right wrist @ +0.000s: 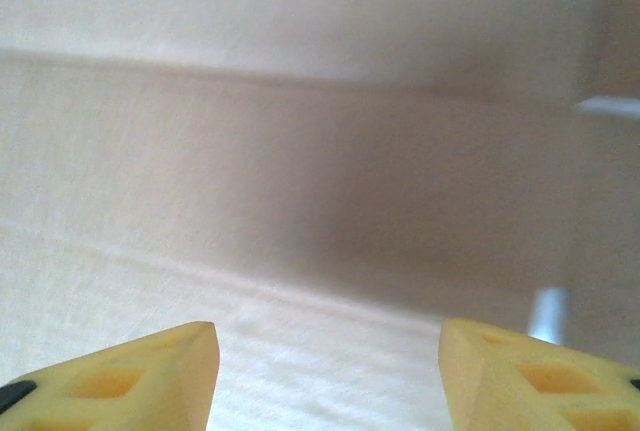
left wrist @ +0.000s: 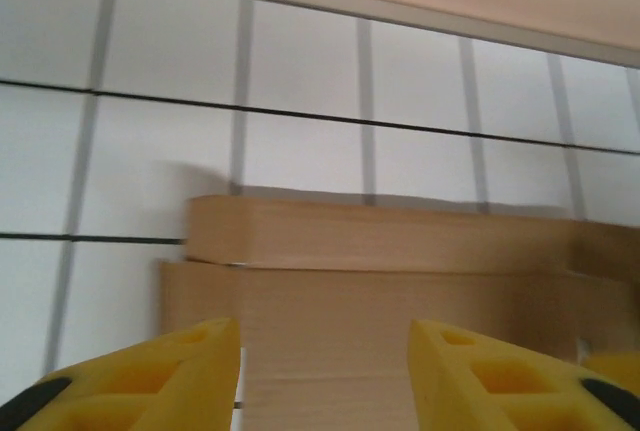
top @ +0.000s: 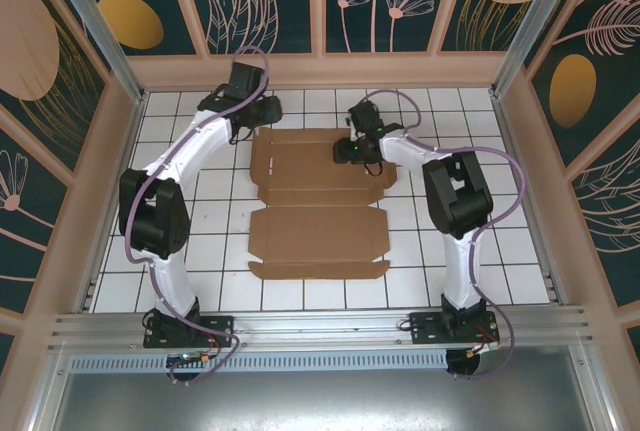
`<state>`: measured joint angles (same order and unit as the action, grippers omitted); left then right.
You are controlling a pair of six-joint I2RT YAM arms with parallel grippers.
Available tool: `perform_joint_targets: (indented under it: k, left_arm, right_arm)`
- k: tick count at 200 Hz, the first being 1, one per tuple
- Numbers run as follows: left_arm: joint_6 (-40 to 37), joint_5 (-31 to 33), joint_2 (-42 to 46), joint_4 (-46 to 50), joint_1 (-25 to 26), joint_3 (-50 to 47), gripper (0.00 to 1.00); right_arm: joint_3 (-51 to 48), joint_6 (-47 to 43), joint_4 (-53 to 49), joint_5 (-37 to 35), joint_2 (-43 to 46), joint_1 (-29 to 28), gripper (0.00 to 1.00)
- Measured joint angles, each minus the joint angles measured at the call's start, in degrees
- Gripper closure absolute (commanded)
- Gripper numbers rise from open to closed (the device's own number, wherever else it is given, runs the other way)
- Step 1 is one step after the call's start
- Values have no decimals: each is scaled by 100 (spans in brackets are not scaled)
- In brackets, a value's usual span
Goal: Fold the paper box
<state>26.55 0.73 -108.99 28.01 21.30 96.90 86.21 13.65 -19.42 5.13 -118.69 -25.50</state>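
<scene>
The paper box (top: 318,206) is a flat brown die-cut cardboard sheet lying on the white tiled floor, its flaps spread out. My left gripper (top: 252,123) hovers at the sheet's far left corner. In the left wrist view its yellow fingers (left wrist: 150,376) stand apart with a cardboard flap (left wrist: 400,251) below and ahead of them. My right gripper (top: 347,154) is low over the far right part of the sheet. Its yellow fingers (right wrist: 130,381) are spread, with bare cardboard (right wrist: 320,201) close beneath. Neither gripper holds anything.
The white tiled floor (top: 200,251) is bounded by beige-framed, dark patterned back and side walls. An aluminium rail (top: 320,326) runs along the near edge where both arm bases are bolted.
</scene>
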Motion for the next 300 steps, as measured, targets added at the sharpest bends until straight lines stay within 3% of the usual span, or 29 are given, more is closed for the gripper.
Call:
perform_joint_targets:
  k: [25,60,110,198,223,260,300]
  left_arm:
    - [302,-752,72,-411,442,-448,58]
    - [704,-1384,-35,-708,544,-1401,59]
    - [940,-1593,-146,-925,544,-1775,56]
    - [1073,-1659,-352,-1088,544,-1773,55]
    - [1108,-1659,-420,-1091,544,-1773,55]
    - [1130,-1661,-424,-1113,525,-1773,55]
    - [1246,-1727,-424,-1113,382,-1762,51]
  right_arm:
    - [310,44,-17,28,15,452,38]
    - [1250,11,-168,-90,-162,787,37]
    - [2605,-146,-579,68,-1121,933,37]
    - [2457,-282,-1043,295,-1451,940,43]
    - [2275,-280,-1047,385,-1451,951,49]
    - [2170,-293,-973,553,-1451,979,74]
    - [1941,-407,-662,682,-1427,1005,81]
